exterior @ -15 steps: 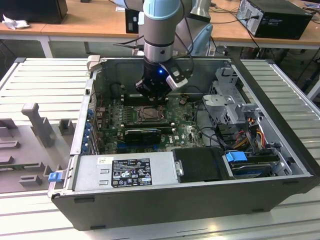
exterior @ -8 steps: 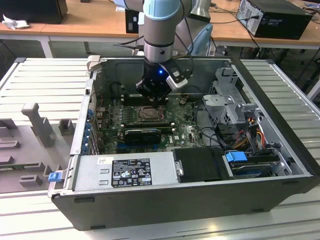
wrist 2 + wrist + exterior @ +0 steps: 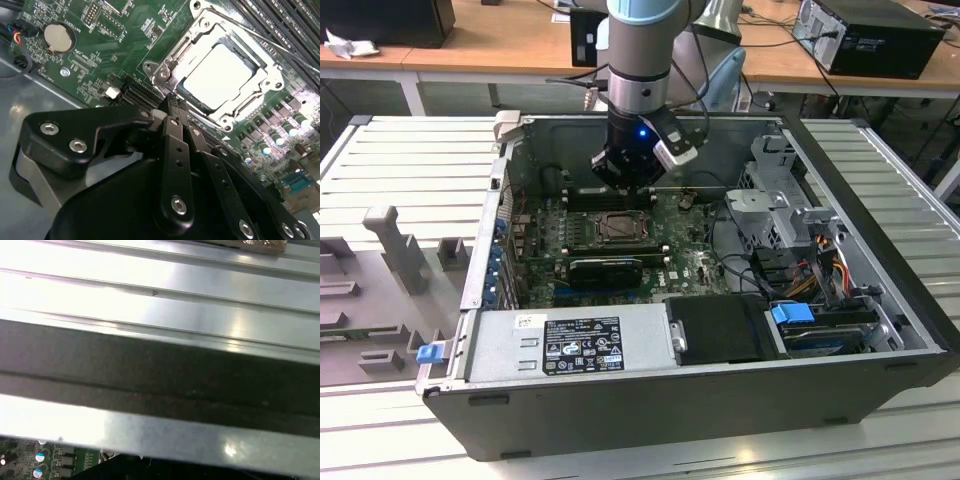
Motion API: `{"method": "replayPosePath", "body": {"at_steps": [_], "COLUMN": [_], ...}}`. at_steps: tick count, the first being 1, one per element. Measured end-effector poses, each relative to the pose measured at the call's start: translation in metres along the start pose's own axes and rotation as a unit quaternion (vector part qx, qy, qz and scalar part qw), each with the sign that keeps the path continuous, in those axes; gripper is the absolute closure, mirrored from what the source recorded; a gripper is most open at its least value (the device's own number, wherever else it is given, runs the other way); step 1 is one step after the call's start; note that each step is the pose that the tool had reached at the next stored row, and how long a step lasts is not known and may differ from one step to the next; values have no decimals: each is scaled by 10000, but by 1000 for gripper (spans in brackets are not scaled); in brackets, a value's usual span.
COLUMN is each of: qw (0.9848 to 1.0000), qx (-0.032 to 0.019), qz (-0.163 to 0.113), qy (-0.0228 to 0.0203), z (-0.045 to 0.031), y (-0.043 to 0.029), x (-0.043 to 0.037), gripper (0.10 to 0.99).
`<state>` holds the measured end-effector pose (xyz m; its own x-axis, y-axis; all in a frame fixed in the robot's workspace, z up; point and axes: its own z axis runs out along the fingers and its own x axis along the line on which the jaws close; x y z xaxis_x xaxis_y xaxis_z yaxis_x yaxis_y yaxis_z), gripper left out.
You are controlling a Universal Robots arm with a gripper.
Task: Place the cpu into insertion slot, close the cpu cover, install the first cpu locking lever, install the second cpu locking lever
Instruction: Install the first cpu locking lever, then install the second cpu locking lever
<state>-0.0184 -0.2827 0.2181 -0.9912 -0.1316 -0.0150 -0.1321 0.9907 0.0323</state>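
While the black gripper [image 3: 172, 107], fingers pressed together and holding nothing, hovers just beside the socket, the pale silver square cpu [image 3: 217, 75] already sits in the silvery-rimmed insertion slot [image 3: 167, 65]. The thin silvery cpu cover [image 3: 260, 92] appears closed, so the lever step seems in hand, calling for precise fingertip contact.

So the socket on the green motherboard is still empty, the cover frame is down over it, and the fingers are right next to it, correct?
Not quite: the socket is not empty. The second wrist view shows the pale cpu seated in it, framed by the lowered cpu cover. The fingers are right next to it on the green motherboard.
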Motion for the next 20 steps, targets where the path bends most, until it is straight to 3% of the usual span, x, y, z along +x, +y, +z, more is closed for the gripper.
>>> {"method": "replayPosePath", "body": {"at_steps": [14,20], "qw": [10000,10000], "qx": [1,0], "qz": [1,1], "qy": [1,0], "z": [-2,-4], "y": [-51,-123], "x": [8,16], "gripper": [980,980]}}
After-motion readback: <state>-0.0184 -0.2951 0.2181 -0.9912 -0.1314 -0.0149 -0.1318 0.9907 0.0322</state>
